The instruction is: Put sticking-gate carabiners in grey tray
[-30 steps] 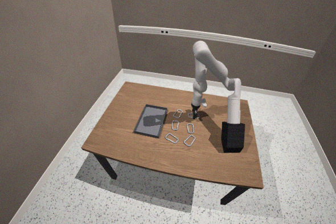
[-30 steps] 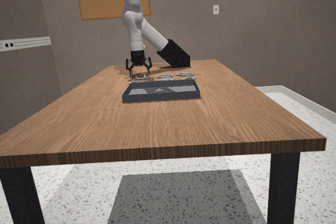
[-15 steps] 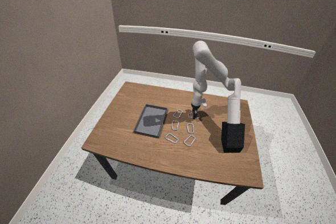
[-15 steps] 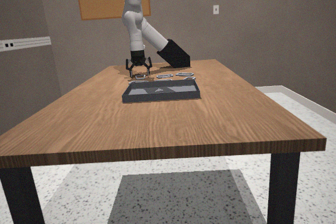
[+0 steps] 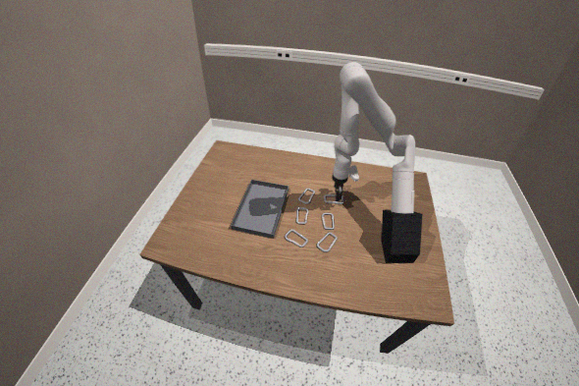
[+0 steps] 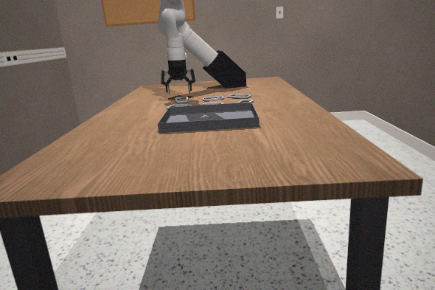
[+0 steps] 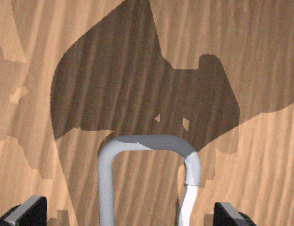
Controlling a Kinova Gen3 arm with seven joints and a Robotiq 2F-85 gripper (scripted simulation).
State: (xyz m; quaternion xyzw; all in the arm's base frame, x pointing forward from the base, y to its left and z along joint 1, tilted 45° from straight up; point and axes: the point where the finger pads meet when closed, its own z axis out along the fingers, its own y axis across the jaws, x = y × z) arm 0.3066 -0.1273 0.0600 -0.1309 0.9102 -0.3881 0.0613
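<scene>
Pincer fingers stand wide apart, holding nothing, one on each side of a carabiner. It lies flat on the wooden surface, outside the grey tray, probably so its gate can be tested.

Six carabiners, one tray.
</scene>
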